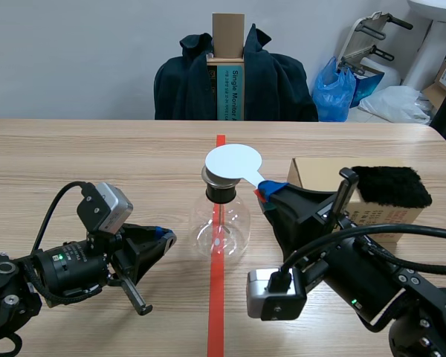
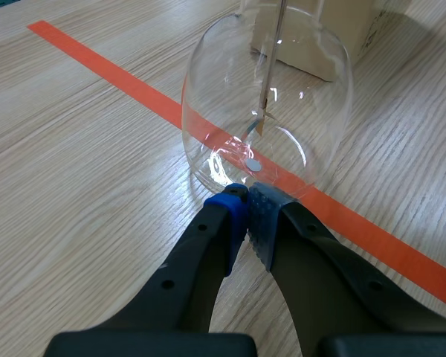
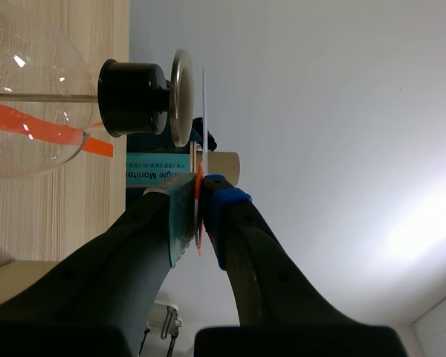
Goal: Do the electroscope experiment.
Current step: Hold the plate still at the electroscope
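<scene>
Electroscope [image 1: 221,223] sitting just ahead of my left gripper [image 2: 247,201], that one closed on nothing, tips right at the glass, my right gripper [image 3: 201,195] clamped on the white disc [image 1: 233,161], disc lying flat just over the metal cap [image 3: 180,97]

Left arm [image 1: 59,264] enters low from 8 o'clock and lies close to the table, forearm running toward 3 o'clock. Wrist camera [image 1: 104,207] sits on top. Left gripper [image 1: 162,238] points to 3 o'clock, tips angled down; the left wrist view shows its pads [image 2: 262,216] pressed together with nothing between them.

Right arm [image 1: 372,286] enters from 4 o'clock, raised, reaching toward 10 o'clock. Its wrist is rolled onto its side. Right gripper [image 1: 269,192] has its pads [image 3: 182,216] clamped on the edge of a thin white disc [image 1: 234,162].
</scene>
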{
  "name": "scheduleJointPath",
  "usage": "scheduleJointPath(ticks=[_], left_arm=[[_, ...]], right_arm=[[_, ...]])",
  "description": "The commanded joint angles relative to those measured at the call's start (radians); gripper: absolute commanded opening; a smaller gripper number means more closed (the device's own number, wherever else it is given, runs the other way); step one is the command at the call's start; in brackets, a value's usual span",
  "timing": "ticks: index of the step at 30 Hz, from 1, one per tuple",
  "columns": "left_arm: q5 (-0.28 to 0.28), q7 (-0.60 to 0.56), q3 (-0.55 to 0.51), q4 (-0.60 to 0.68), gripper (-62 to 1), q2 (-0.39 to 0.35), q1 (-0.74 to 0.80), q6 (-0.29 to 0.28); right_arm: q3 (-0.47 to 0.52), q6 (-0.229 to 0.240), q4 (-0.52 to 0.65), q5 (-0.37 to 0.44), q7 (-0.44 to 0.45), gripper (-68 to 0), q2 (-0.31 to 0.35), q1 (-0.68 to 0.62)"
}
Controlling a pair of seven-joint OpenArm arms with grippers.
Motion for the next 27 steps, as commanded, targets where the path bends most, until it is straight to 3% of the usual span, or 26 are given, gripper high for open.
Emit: scheduleJointPath(ticks=[1,19,27], left_arm=[[-0.01,-0.013,-0.002,0.012,-59.0,0.005,-0.008,0.002],[-0.01,-0.013,-0.002,0.012,-59.0,0.005,-0.008,0.002],[-0.01,-0.013,-0.002,0.012,-59.0,0.005,-0.008,0.002]], right_arm=[[0.011,-0.015,0.027,0.003,-0.003,-66.9,0.007,0.01],[0.012,-0.015,0.027,0.003,-0.007,-66.9,0.007,0.01],[0.012,-0.015,0.027,0.003,-0.092,-66.9,0.007,0.01]])
